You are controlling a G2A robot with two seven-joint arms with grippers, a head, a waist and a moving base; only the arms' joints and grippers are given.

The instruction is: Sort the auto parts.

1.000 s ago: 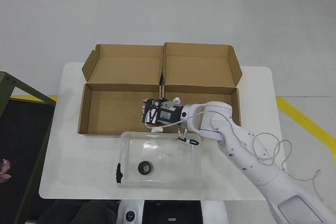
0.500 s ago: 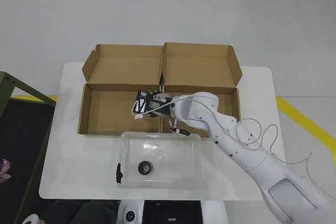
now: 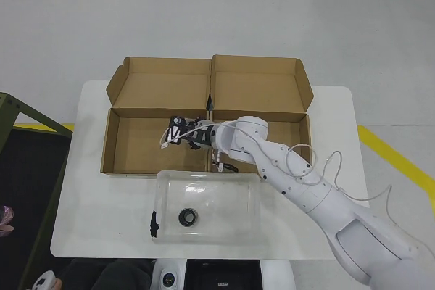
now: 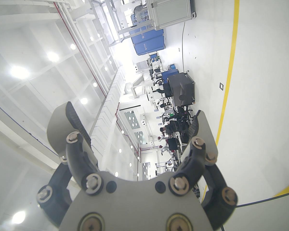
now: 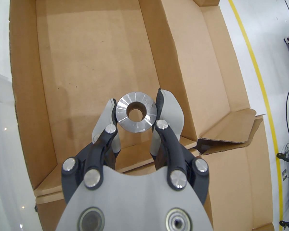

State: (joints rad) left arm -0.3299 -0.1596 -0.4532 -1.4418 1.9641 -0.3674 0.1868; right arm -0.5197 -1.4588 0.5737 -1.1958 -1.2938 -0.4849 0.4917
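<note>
My right gripper (image 5: 136, 111) pinches a ring (image 5: 147, 118) by its rim over the left box (image 5: 86, 49). The ring is smooth machined steel, flat-faced and bored through. The ribbed pads (image 5: 159, 102) meet only two short arcs, so I judge it may slip, or land on edge and roll. The box is plain corrugated cardboard, its divider at three o'clock in the top view. My left gripper (image 4: 132, 115) is spread and empty. At six o'clock a clear bin (image 3: 210, 188) holds a black part (image 3: 186, 217).

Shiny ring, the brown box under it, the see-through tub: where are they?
Shiny ring (image 5: 136, 126): right wrist view, its flat metal face.
Brown box (image 3: 134, 145) under the ring: top view, its bare floor.
See-through tub (image 3: 225, 206): top view, its bare bottom.
</note>
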